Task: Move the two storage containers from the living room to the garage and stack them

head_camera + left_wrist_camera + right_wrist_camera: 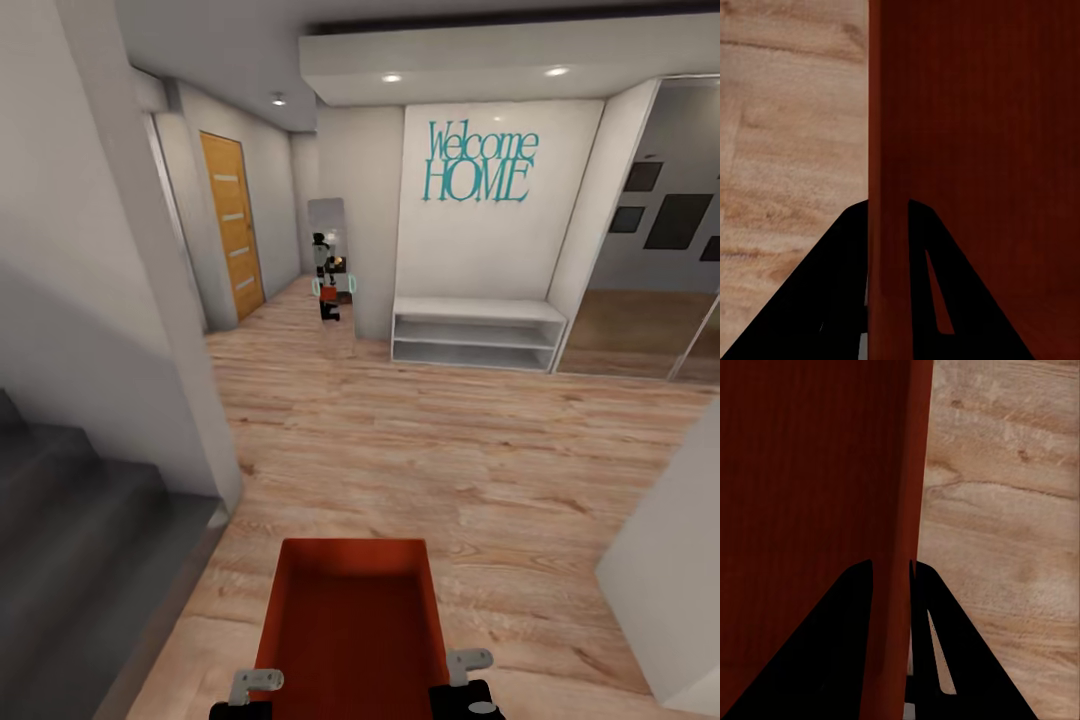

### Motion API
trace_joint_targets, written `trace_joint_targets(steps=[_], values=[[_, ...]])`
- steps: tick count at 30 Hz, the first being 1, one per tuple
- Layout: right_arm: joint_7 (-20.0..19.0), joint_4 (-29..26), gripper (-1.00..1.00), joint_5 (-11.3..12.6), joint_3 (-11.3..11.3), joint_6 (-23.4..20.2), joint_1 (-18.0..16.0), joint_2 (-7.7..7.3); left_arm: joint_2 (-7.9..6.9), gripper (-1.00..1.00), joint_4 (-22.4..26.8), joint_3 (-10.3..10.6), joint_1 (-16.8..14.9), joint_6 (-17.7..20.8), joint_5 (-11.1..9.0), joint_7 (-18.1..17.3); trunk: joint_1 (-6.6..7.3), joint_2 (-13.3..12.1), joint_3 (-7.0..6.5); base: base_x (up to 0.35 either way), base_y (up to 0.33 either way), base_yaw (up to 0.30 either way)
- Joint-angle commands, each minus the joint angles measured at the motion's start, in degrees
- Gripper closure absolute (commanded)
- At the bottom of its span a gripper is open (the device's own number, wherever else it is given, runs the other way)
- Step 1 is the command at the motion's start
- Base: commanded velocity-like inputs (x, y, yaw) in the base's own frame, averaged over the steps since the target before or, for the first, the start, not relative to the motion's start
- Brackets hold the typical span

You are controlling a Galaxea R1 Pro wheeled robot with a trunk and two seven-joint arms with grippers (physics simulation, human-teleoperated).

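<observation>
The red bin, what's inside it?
Nothing: the bin looks empty, just its red bottom. Both grippers, left and right, pinch its side walls. The near end is out of view.

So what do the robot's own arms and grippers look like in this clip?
In the head view, the left gripper and right gripper each show a pale grey angular bracket piece with small dark round holes, on black bodies at the bottom edge. In the wrist views the fingers are plain matte black, broad at the base and tapering toward the tips. No cables or markings are visible.
</observation>
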State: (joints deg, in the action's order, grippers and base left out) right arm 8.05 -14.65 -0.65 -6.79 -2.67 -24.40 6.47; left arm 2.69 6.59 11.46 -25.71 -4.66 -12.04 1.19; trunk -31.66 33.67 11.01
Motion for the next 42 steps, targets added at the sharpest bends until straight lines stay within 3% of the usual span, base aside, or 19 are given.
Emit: trace_joint_targets(steps=[1, 42], values=[[-0.1, -0.2, 1.00, 0.2, -1.2, -0.2, 0.0, 0.03, 0.12, 1.00, -0.2, 2.4, 0.0, -0.2, -0.7, -0.1, -0.05, 0.1, 0.09, 0.343, 0.000, 0.000], [-0.1, -0.2, 1.00, 0.2, -1.2, -0.3, 0.0, 0.03, 0.12, 1.00, -0.2, 2.4, 0.0, -0.2, -0.7, -0.1, -0.05, 0.1, 0.09, 0.343, 0.000, 0.000]])
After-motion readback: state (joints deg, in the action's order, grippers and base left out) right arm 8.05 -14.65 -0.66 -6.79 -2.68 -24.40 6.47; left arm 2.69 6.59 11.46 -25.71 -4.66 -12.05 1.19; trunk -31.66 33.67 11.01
